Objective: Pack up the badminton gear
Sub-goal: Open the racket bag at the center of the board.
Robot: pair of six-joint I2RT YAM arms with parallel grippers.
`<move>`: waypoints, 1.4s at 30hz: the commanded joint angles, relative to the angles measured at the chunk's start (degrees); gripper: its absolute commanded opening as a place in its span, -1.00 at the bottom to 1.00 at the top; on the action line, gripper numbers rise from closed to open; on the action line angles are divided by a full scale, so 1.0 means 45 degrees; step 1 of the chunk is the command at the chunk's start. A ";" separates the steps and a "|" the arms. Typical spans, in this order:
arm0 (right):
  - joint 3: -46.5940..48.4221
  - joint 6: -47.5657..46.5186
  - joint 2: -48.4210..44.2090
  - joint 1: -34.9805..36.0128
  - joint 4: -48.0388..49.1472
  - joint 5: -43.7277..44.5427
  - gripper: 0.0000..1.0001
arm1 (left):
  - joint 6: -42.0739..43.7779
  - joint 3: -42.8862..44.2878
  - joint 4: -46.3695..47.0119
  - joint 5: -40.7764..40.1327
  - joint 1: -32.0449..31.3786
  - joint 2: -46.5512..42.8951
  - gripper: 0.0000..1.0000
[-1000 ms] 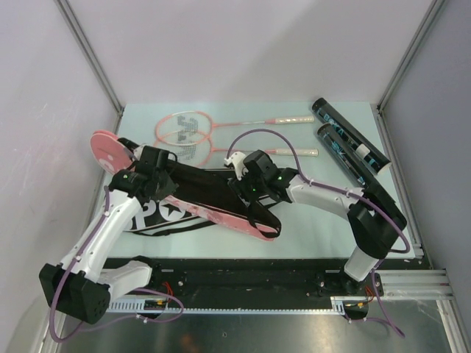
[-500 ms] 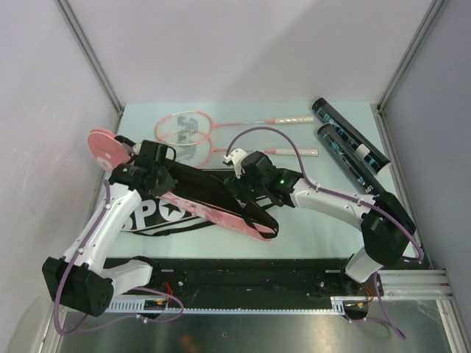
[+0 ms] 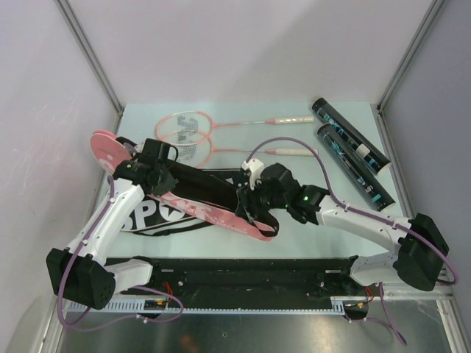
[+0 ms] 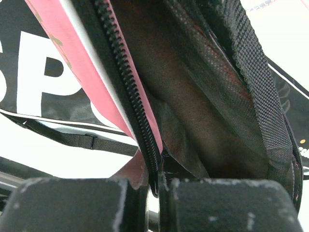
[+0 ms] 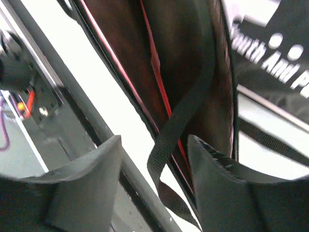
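On table (image 3: 243,109), racket bag (image 3: 199,193) gaping, left claw (image 4: 153,186) pinching its rim, rackets (image 3: 193,132) outside.

Top camera looks down from behind; 2 wrist cameras close on the bag (image 3: 200,189).

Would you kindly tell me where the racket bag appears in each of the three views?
Top external: racket bag lies left of centre.
Left wrist: its zipper edge runs down the middle.
Right wrist: its dark interior fills the upper frame.
Shared landmark: the bag's pink trim.
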 commanded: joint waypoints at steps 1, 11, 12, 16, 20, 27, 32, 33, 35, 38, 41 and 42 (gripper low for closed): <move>-0.1471 0.0259 -0.0895 0.0085 0.0621 -0.0714 0.15 | -0.0132 0.0291 -0.0117 -0.0587 0.0067 -0.0196 -0.99; -0.1962 0.0081 -0.1737 0.1022 0.0152 0.1416 -0.19 | -0.0074 0.0173 -0.0117 -0.0685 0.0048 0.0019 -0.99; -0.1962 0.0082 -0.1816 0.1022 0.0074 0.1592 -0.20 | -0.0073 0.0154 -0.0117 -0.0743 0.0048 0.0019 -0.99; -0.1962 0.0004 -0.2012 0.0984 -0.0102 0.2293 -1.00 | 0.0083 -0.0002 -0.0097 -0.0919 0.0048 -0.0001 -0.99; -0.1962 0.0101 -0.2226 0.0905 0.0015 0.2511 -1.00 | 0.0453 -0.0003 -0.0116 -0.1056 0.0048 0.0038 -0.99; -0.2117 0.1351 -0.2190 -0.1376 -0.0046 0.3158 -1.00 | 0.1528 -0.0295 -0.0078 -0.1584 0.0048 -0.0215 -1.00; -0.2352 0.1292 -0.0804 -0.1828 0.1030 0.2512 -1.00 | 0.2211 -0.0432 0.0078 -0.1291 0.0048 -0.0450 -0.99; -0.2352 0.1409 -0.0569 -0.2003 0.1031 0.2222 -1.00 | 0.2270 -0.0432 0.0098 -0.1252 0.0048 -0.0527 -0.99; -0.2352 0.1606 0.0017 -0.2667 0.1011 0.1696 -0.96 | 0.2368 -0.0452 0.0137 -0.1212 0.0067 -0.0703 -1.00; -0.2294 0.1197 0.0137 -0.3291 0.1497 0.0717 -0.33 | 0.2154 -0.0510 0.0176 -0.0999 0.0184 -0.0840 -0.99; -0.1848 0.0844 -0.0078 -0.3974 0.2397 -0.1274 0.20 | 0.1667 -0.0452 0.0118 -0.0744 0.0282 -0.0685 -1.00; -0.1670 0.0689 -0.0098 -0.4113 0.2649 -0.1954 0.27 | 0.1414 -0.0413 0.0079 -0.0782 0.0321 -0.0665 -0.99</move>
